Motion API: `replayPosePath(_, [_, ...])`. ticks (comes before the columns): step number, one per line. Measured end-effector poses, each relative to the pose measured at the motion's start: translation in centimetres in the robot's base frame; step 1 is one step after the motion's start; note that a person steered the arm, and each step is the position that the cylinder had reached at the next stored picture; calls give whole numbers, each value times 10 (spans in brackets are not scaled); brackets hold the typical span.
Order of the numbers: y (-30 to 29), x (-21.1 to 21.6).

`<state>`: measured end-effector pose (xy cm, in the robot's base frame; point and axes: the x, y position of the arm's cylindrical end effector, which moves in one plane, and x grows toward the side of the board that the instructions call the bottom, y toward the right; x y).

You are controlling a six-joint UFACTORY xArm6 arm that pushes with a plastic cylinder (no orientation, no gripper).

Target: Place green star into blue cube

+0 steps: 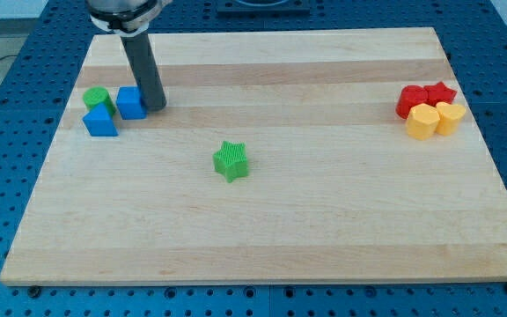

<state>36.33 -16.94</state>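
The green star (231, 161) lies alone on the wooden board (262, 229), a little left of the middle. The blue cube (130, 102) sits near the view's left edge of the board, up and to the left of the star. My tip (156, 107) rests on the board right against the blue cube's right side, well apart from the star. The dark rod rises from it toward the view's top.
A green cylinder (97, 98) and a second blue block (100, 121) sit just left of the blue cube. At the view's right stand a red block (411, 99), a red star (440, 92), and two yellow blocks (422, 121) (450, 117) in a cluster.
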Motion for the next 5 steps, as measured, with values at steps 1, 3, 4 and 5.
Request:
replayPosePath(1, [6, 7])
replayPosePath(3, [53, 10])
replayPosePath(4, [53, 10])
replayPosePath(5, [77, 16])
